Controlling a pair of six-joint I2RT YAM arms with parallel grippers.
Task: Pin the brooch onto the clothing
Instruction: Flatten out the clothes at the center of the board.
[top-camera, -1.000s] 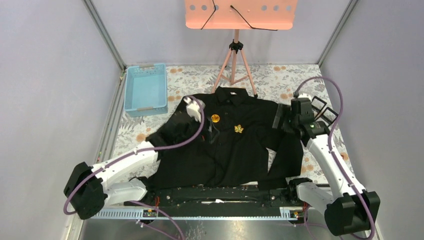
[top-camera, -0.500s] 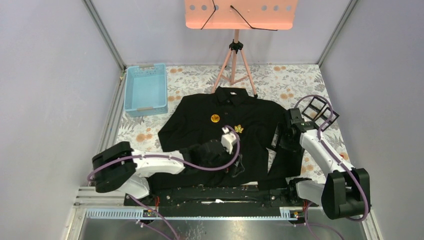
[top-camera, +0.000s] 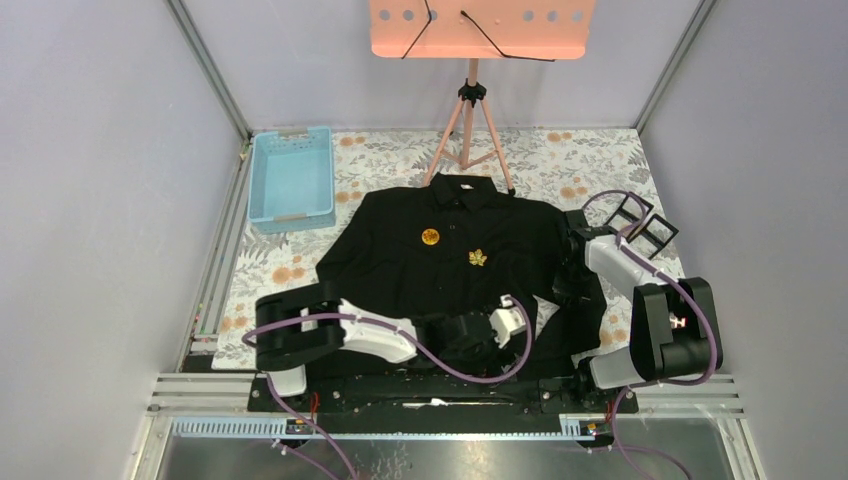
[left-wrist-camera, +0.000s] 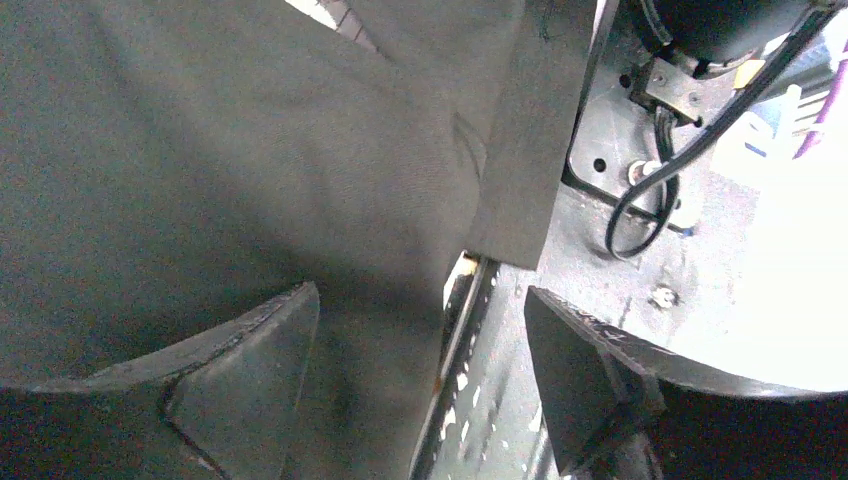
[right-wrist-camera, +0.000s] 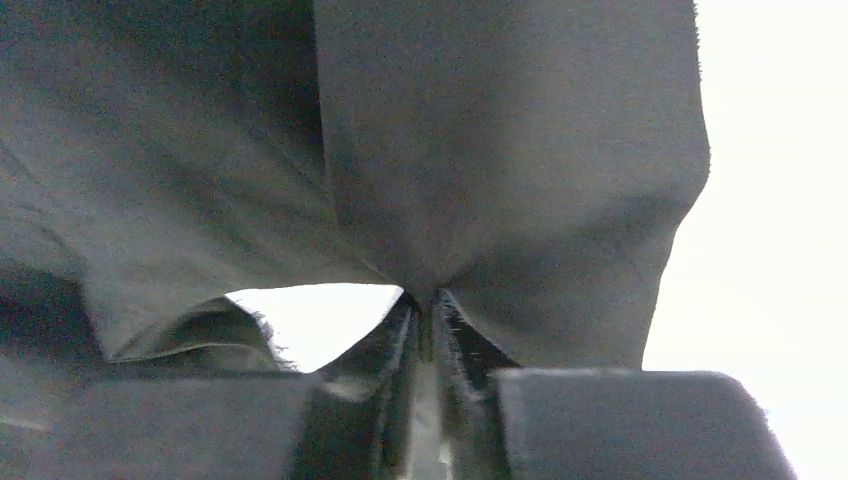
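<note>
Black shirt (top-camera: 400, 270) lies flat in the middle of the table (top-camera: 590, 160). A round brooch (top-camera: 430, 237) and a leaf brooch (top-camera: 478, 258) sit on its chest, so the pinning looks done. At the near edge the left gripper (left-wrist-camera: 420, 300) hangs wide open over the hem and holds nothing. Toward the right edge the right gripper (right-wrist-camera: 425, 300) is clenched on a sleeve fold; next it should probably let go softly.

Top external: high behind the table's (top-camera: 590, 150) near edge, looking down over all of it.
Left wrist: close over the shirt (left-wrist-camera: 200, 150) hem, at that near edge.
Right wrist: almost against shirt fabric.
Shared: the shirt.
</note>
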